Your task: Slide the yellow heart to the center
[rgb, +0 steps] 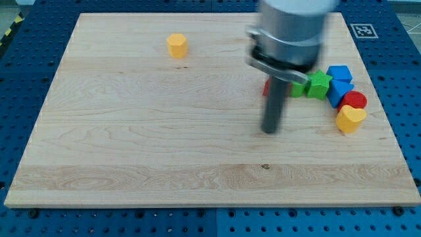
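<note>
My tip (270, 130) touches no block; there is no claw, only the rod. The yellow heart (350, 119) lies at 3 o'clock of it, at the desk's (131, 131) right edge, touching the red block (356, 100). Two yellow blocks, two blue, one green star (319, 84)

Block count on the surface (131, 145) — eight visible.
Yellow: two — one heart (350, 118), one hexagonal piece (177, 45).
Blue: two — (339, 73), (341, 89).
Green: two — star (320, 84), part-hidden piece (299, 87).
Red: two — round one (355, 100), sliver (266, 87) behind the rod.
</note>
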Controlling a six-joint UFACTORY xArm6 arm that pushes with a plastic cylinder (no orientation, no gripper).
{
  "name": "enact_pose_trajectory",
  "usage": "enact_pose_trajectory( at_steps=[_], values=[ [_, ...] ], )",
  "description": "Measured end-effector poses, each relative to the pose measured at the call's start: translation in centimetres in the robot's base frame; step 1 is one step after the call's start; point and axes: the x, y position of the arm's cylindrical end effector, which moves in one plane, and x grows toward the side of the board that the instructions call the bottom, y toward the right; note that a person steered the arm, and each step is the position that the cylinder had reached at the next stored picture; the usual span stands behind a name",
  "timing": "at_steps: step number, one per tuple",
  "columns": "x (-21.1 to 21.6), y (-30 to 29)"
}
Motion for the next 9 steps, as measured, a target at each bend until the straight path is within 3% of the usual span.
enact_pose_trajectory(
  at_steps=[1,2,3,8,9],
  values=[
    [2.8,10.3],
    [1.4,17.8],
    [-2.1,17.9],
    [-3.5,-4.7],
    [-3.1,-1.1]
  ],
)
